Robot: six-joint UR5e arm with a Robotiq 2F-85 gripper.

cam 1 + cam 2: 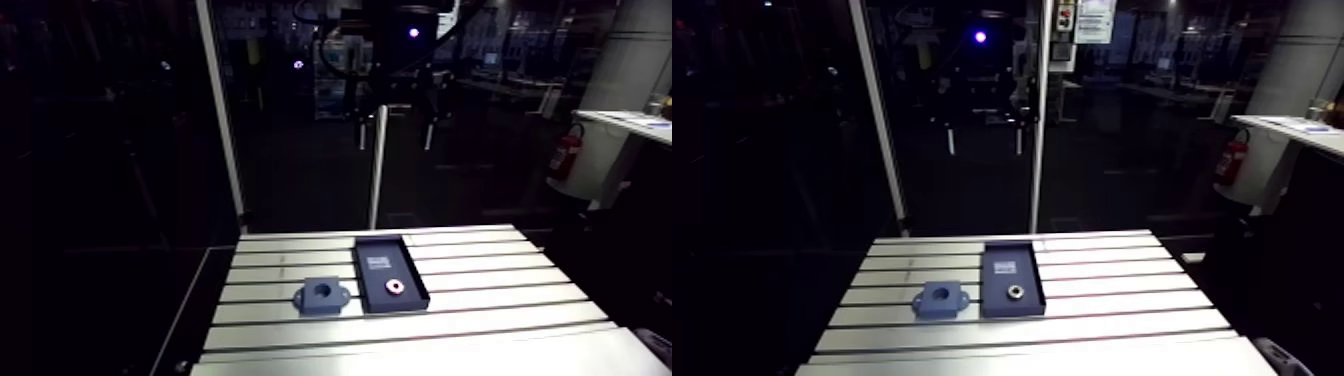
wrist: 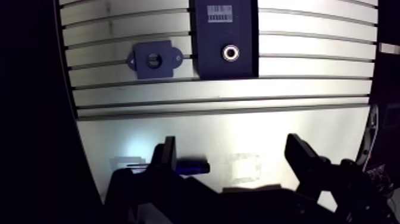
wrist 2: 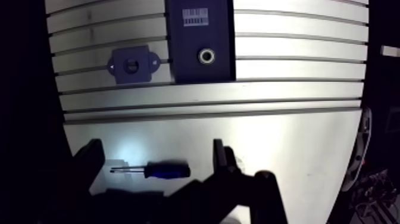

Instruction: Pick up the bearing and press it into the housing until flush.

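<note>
The bearing [image 2: 231, 52], a small silver ring, lies in a black tray [image 2: 217, 62] on the slotted table [image 2: 309, 89]. The blue-grey housing [image 2: 153, 59], with a round bore and two ears, rests on the table just beside the tray. My gripper [image 2: 233, 156] hangs high above the table's near edge, well short of both parts. It is open, with nothing between its dark fingers [image 2: 166, 158]. In the arm view the gripper [image 1: 395, 135] is small and dim, high over the bearing [image 1: 395, 288] and housing [image 1: 321, 295].
A blue-handled screwdriver [image 3: 158, 171] lies on the smooth near strip of the table, under the gripper. A white barcode label [image 2: 220, 13] marks the tray's far end. Dark drop-offs border the table on both sides.
</note>
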